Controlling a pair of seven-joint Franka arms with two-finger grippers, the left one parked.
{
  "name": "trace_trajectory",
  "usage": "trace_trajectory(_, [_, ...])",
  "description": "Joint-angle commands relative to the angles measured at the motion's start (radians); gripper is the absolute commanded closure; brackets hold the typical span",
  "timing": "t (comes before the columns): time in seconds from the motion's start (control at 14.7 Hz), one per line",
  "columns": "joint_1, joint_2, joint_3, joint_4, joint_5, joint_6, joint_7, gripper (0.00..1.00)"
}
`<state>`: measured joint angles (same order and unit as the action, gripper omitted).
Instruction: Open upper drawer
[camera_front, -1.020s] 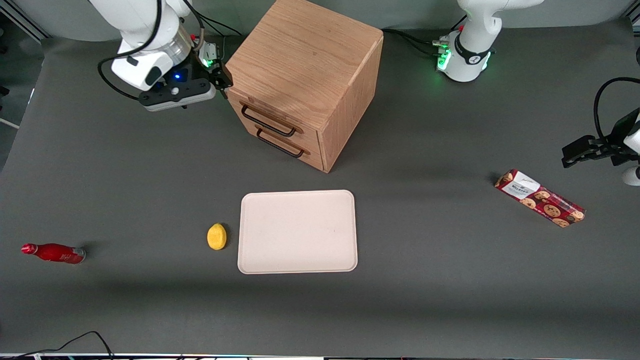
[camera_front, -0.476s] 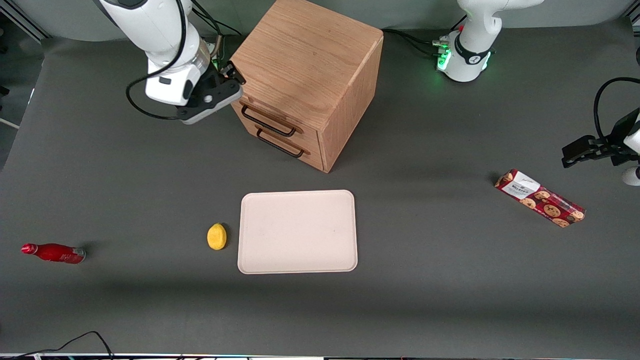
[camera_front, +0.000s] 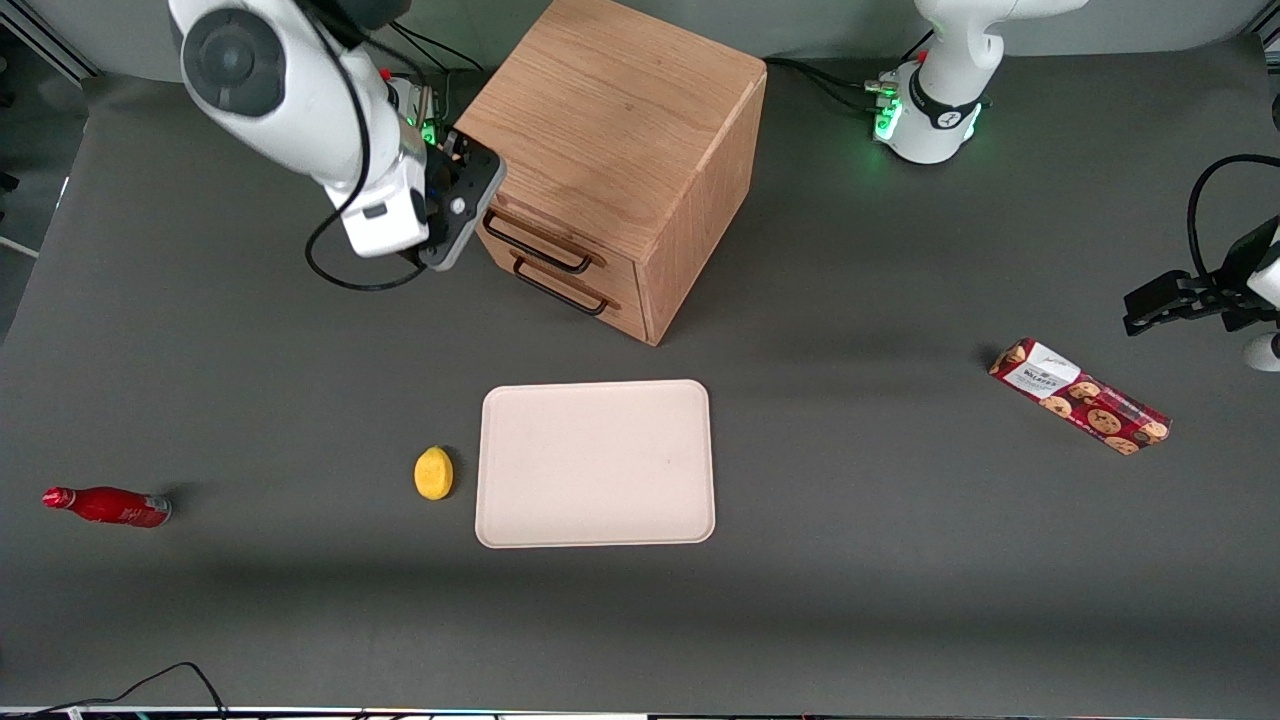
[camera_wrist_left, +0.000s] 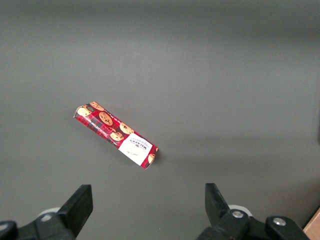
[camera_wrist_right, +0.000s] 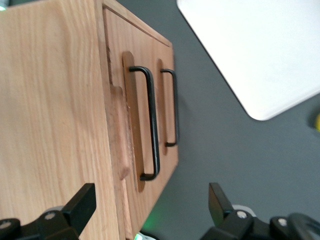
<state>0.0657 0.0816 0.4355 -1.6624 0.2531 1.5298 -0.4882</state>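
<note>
Bench (camera_front: 900, 560): dark grey matte covering, no creases.
Upper drawer (camera_front: 545, 232): light oak front, thin black bar handle, closed, topmost in boxy wooden cabinet (camera_front: 620, 120), 12 o'clock from pale rectangular tray (camera_front: 596, 463).
Hand (camera_wrist_right: 150, 200): fingers apart, just beside drawer handle, not touching.

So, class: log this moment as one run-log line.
gripper: open, beside cabinet, near handle | upper drawer: shut | grasp: not yet
</note>
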Motion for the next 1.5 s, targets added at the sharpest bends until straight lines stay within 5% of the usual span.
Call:
trace_trajectory(0.0, [0.002, 0.026, -0.024, 0.03, 0.055, -0.023, -0.03, 0.0])
trace_trajectory(1.43, [0.022, 0.07, 0.012, -0.235, 0.064, 0.269, 0.003, 0.0])
